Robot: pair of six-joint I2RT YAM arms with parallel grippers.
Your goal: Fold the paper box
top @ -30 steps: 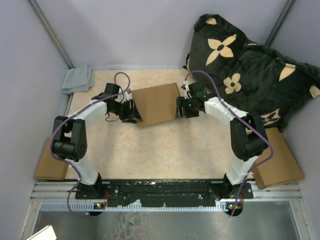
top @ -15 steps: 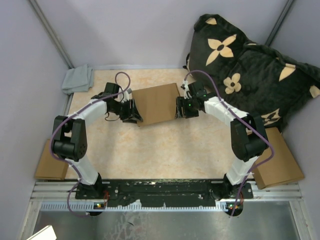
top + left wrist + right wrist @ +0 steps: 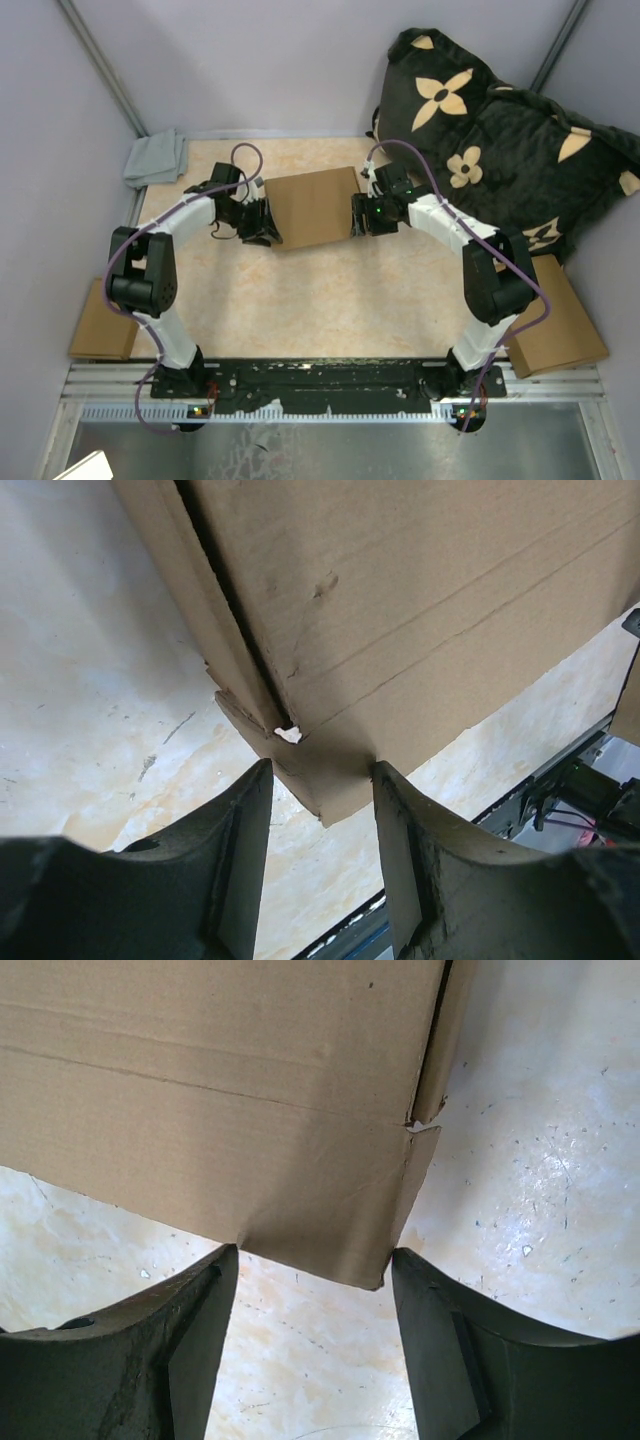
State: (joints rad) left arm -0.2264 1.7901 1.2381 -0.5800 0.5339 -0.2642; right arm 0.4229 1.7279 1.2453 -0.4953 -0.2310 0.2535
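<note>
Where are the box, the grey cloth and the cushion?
box [image 3: 315, 205]: top view, middle of its top face.
cloth [image 3: 157, 158]: top view, its centre.
cushion [image 3: 500, 130]: top view, dark fabric between the flower prints.

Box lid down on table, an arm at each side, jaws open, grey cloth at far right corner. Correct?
No: the grey cloth lies at the far left corner, as the top external view shows. The rest holds: the paper box's lid is down, its front flap still sticking out, with the left gripper and right gripper at its sides, jaws open.
</note>
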